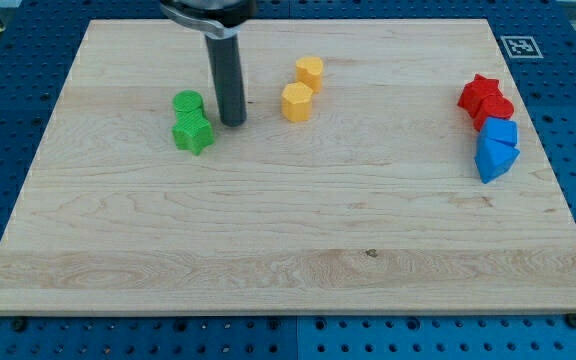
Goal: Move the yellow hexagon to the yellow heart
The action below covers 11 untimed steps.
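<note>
The yellow hexagon (296,102) lies on the wooden board (288,240) in the upper middle. The yellow heart (310,72) sits just above and slightly right of it, almost touching it. My tip (233,123) rests on the board to the left of the hexagon, with a gap of about a block's width between them. The tip stands right beside the two green blocks, on their right side.
A green round block (188,102) and a green star (194,133) lie together left of the tip. At the right edge a red star (480,92) and another red block (496,109) sit above two blue blocks (496,148).
</note>
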Tool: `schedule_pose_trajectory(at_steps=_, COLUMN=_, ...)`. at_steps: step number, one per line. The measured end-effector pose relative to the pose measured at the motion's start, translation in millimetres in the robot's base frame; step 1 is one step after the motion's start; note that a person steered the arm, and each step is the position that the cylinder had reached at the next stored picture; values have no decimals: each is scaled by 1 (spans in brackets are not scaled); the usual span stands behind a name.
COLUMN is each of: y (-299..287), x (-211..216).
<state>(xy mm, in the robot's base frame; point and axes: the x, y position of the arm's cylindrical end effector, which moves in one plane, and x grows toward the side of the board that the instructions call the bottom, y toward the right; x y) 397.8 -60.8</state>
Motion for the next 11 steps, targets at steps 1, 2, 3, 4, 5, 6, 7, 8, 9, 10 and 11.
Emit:
schedule_pose_trajectory(at_steps=1, y=31, x=7)
schedule_pose_trajectory(at_steps=2, y=66, x=7)
schedule_pose_trajectory(at_steps=3, y=88, x=7)
schedule_pose_trajectory(at_steps=4, y=92, x=7)
schedule_pose_trajectory(at_steps=5, y=92, x=7)
schedule_pose_trajectory(at_steps=6, y=90, x=4)
schedule_pose_trajectory(at_steps=7, y=90, x=-14)
schedule_pose_trajectory(at_steps=8, y=89, x=-34)
schedule_pose_trajectory(at_steps=9, y=89, x=-38)
schedule_pose_trajectory(at_steps=10, y=89, x=-22)
schedule_pose_trajectory(at_steps=11, y=74, x=-20)
